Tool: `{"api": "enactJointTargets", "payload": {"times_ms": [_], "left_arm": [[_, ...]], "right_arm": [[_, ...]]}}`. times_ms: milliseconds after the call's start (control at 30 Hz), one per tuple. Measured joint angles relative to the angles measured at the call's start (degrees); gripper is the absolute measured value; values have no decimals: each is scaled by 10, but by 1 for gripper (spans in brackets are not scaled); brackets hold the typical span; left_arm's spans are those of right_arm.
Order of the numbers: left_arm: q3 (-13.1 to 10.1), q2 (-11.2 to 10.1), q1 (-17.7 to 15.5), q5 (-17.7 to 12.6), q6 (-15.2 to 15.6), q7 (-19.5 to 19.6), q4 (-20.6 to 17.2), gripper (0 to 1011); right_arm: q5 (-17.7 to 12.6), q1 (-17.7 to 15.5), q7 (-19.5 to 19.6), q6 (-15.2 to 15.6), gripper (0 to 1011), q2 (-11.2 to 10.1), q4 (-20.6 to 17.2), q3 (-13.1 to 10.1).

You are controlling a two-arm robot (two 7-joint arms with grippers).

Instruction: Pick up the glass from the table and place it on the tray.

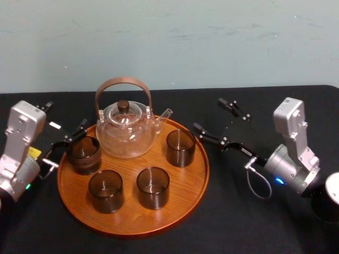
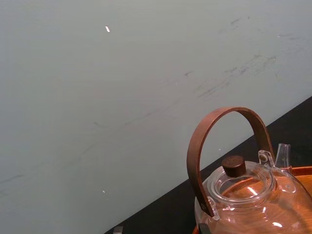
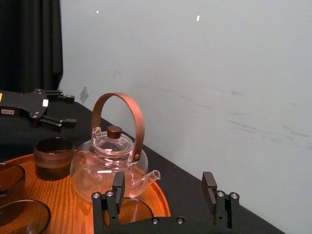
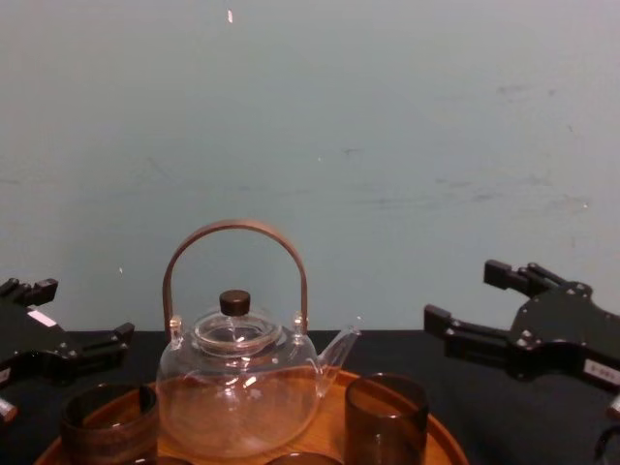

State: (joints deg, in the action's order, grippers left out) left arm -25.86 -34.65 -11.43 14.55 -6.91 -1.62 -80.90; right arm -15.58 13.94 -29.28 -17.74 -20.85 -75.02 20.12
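**Q:** Condition of your grippers?

**A:** My left gripper [image 1: 64, 117] is at the middle left of the head view. Its black fingers are spread wide and carry nothing. It sits by the upper-left rim of the tray [image 1: 132, 214]. My right gripper [image 1: 213, 115] is right of centre, with its jaws also parted and empty. It is near the tray's right rim and apart from it.

**Q:** Location of the glassware?

**A:** Four glasses [image 1: 153, 187] stand upright on the tray, in the centre and lower half of the frame. Each is a short, straight-walled cylinder of dark smoky glass. The left glass [image 1: 83, 154] is nearest my left gripper, just inside the left rim and below the lower finger. My fingers do not enclose it. Two more stand side by side toward the bottom of the tray, and the fourth is at its right, beside the teapot's spout.

**Q:** Other items?

**A:** A teapot [image 1: 127, 132] stands at the top of the tray. It is clear glass and round-bellied, with a hooped brown wooden handle, a dark knob on the lid and a short spout pointing toward frame right.

**Q:** Surfaces?

**A:** The tray is round, of orange-brown wood with visible grain and a low raised rim. It rests on the table [image 1: 249, 227], which is flat and matte black and extends past the tray on both sides. Across the top of the frame is the wall [image 1: 212, 42], pale blue-green with faint scuffs.
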Motion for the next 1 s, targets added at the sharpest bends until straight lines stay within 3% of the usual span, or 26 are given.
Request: {"api": "enactJointTargets", "payload": {"times_ms": [433,667,1000], "left_arm": [[0,0,0,0,0,0,0,1001],[0,0,0,0,0,0,0,1002],[0,0,0,0,0,0,0,1001]], "right_arm": [[-5,-33,25,-6,1002,-16,-30,-37],[22,-59,60,-17,1002,-23,-36,-65],[38,-87,81,-27,1002,-23,-28,-96]]}}
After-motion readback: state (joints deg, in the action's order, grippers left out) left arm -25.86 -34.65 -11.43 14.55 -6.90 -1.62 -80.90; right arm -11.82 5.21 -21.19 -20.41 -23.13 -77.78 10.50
